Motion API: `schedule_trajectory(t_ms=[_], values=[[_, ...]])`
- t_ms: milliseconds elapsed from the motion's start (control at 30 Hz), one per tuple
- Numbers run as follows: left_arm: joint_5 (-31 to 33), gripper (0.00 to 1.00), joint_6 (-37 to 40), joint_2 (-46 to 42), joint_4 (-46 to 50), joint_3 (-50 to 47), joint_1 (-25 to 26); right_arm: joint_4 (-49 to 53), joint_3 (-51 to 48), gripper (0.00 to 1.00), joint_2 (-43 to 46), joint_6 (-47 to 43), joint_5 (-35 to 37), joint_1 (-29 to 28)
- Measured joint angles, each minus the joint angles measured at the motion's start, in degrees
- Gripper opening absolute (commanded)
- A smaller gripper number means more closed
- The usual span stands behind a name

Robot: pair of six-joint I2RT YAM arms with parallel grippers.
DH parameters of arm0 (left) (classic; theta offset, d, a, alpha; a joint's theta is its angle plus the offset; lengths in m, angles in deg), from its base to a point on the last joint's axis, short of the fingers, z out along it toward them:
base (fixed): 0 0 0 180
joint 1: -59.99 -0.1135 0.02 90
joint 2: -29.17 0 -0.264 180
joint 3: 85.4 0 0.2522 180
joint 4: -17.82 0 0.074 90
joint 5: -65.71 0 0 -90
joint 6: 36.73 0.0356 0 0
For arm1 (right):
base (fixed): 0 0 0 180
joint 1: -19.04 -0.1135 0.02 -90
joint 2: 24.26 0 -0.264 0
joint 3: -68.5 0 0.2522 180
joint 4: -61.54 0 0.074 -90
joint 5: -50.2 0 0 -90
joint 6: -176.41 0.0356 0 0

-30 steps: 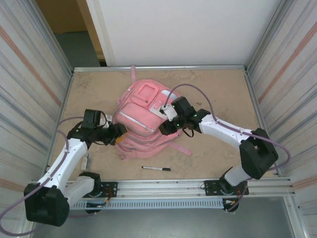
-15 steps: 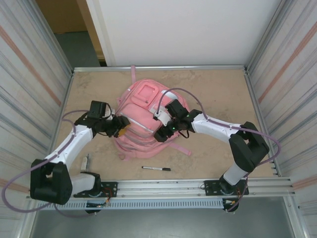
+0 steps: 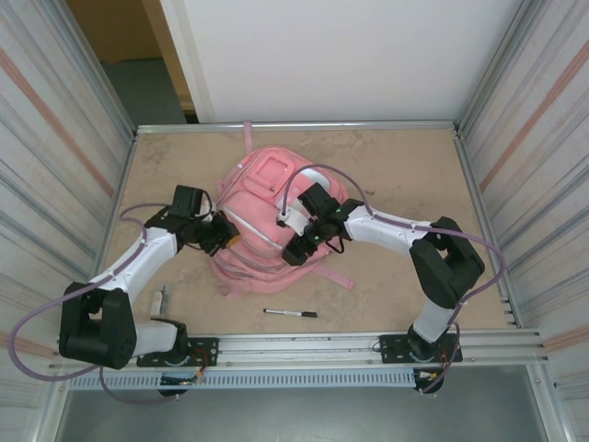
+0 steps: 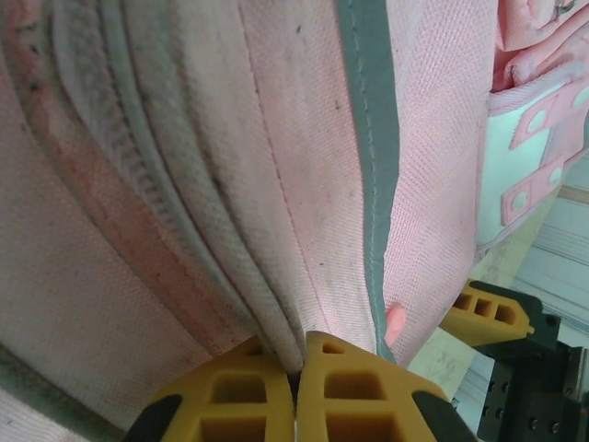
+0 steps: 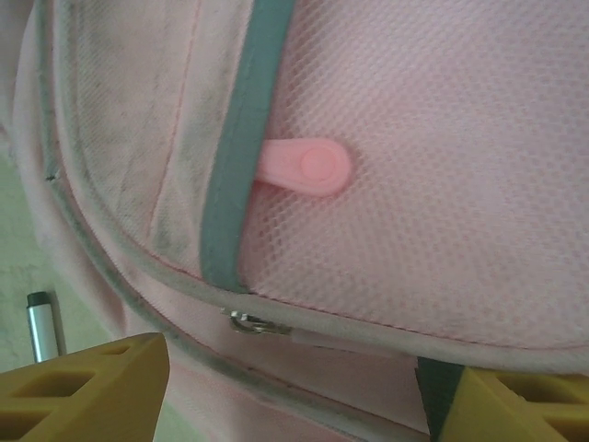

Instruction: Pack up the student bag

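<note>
Bag: the pink student bag (image 3: 262, 207) lies flat in the middle of the table (image 3: 405, 166), front pockets up, between my two arms.
Left gripper: my left gripper (image 4: 296, 373) sits at the bag's left edge. Its yellow fingers are pressed together, and a fold of pink fabric beside a grey trim strip runs down into the seam between them and is pinched there.
Right gripper: my right gripper (image 5: 294, 391) is over the near middle of the bag with its fingers spread wide. Pink fabric with a zip spans the gap; from this close I cannot tell whether the tips touch it.
Zip pull: a pink rubber zip pull (image 5: 308, 168) lies flat on the mesh, poking out from a grey strip.
Pen: a black pen (image 3: 290, 313) lies on the table near the bag's bottom edge, apart from it.
</note>
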Motion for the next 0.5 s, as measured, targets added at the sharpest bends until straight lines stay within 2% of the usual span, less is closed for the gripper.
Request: schedule_trajectory(t_ms=[167, 300, 333, 467, 500], values=[[0.02, 0.00, 0.15, -0.66, 1.95, 1.88, 0.11, 0.83, 0.26, 0.69, -0.11, -1.03, -0.81, -0.83], [-0.42, 0.00, -0.28, -0.74, 1.86, 2.01, 0.11, 0.63, 0.22, 0.62, -0.11, -0.98, 0.52, -1.29], [-0.48, 0.00, -0.42, -0.74, 1.79, 2.01, 0.11, 0.50, 0.15, 0.59, -0.11, -0.98, 1.07, -1.51], [-1.07, 0.00, -1.62, -0.74, 0.96, 1.92, 0.11, -1.40, -1.01, 0.26, 0.04, 0.22, 3.19, -2.05], [-1.18, 0.00, -1.75, -0.74, 0.94, 1.90, 0.11, -1.81, -1.22, 0.23, 0.09, 0.79, 3.19, -2.08]])
